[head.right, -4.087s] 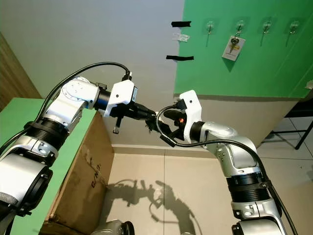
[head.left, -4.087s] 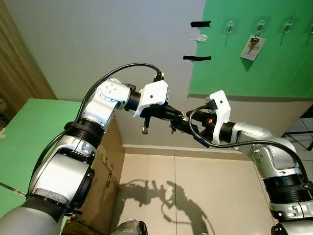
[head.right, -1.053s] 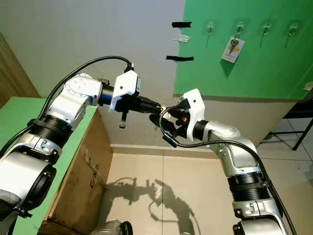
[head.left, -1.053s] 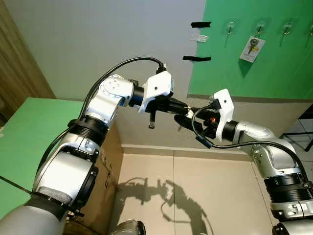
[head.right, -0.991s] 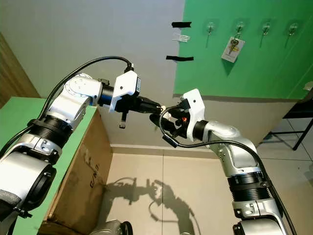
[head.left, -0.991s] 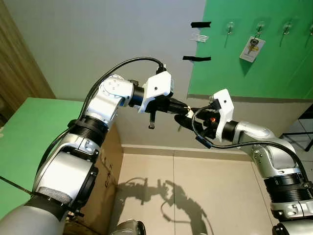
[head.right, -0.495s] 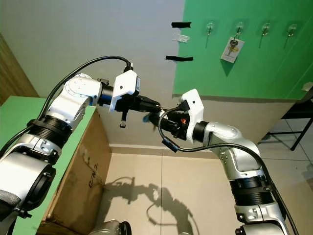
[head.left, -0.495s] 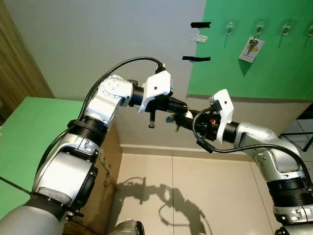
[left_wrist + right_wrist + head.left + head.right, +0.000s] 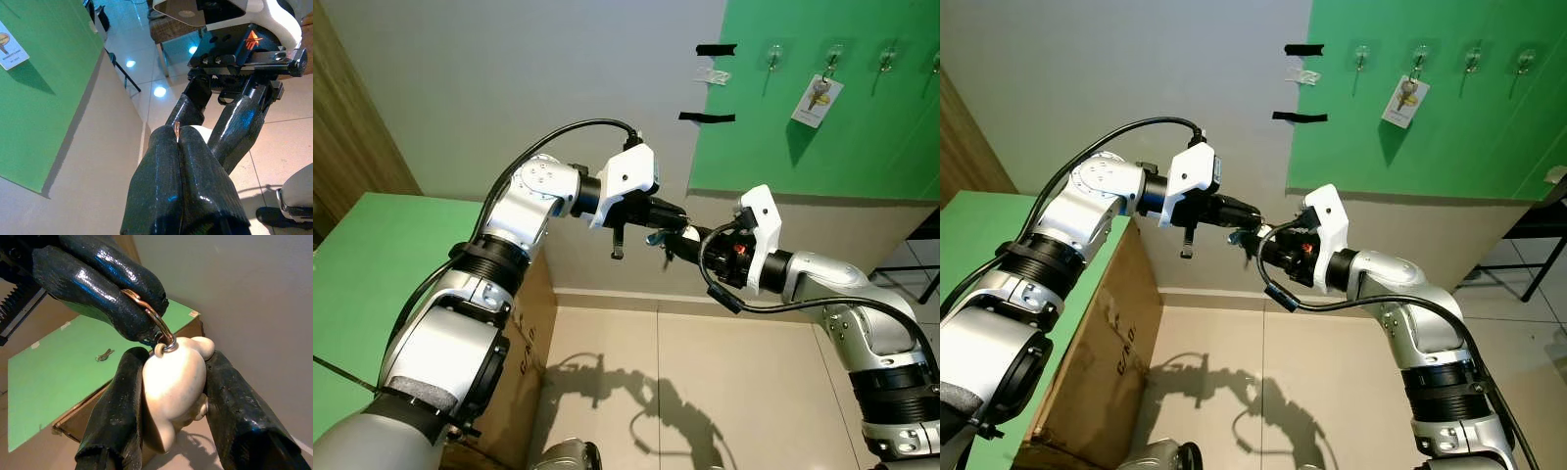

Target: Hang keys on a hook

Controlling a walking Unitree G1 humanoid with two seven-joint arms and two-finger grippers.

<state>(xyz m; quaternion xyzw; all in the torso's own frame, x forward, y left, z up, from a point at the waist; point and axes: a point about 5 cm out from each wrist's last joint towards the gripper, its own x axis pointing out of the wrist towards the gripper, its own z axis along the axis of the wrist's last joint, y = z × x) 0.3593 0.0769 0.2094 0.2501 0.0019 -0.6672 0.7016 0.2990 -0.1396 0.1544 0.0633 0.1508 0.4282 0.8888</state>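
Right arm shifted closer since earlier. Left claw [image 9: 132,298] pinching key ring [image 9: 151,320]; right claw [image 9: 171,396] clamped on cream charm [image 9: 173,377], mid-handover for hook [image 9: 830,57].

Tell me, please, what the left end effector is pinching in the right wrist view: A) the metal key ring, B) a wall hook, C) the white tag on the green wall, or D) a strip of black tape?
A: in the right wrist view the left end effector is closed on the metal key ring, which is attached to the cream-coloured charm held between the fingers of the right end effector.
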